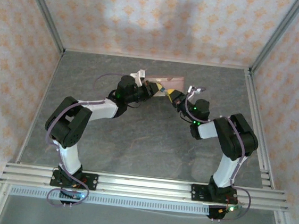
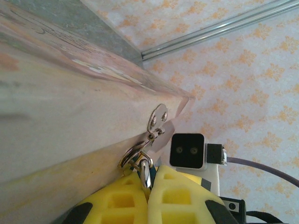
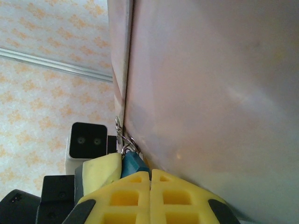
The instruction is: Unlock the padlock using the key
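Observation:
The padlock is tiny, with a teal body and a silver shackle, and hangs by a small ring from the hasp on the pink box's corner. My left gripper is shut on it, the shackle pinched between the yellow fingers. In the right wrist view the teal padlock sits just past my right gripper, which is shut with its tips against the lock. The key is hidden. From above, the left gripper and right gripper meet at the box's near edge.
The box stands towards the back middle of the grey table. Patterned walls and metal frame posts close in three sides. Each wrist view shows the other arm's camera block very close by.

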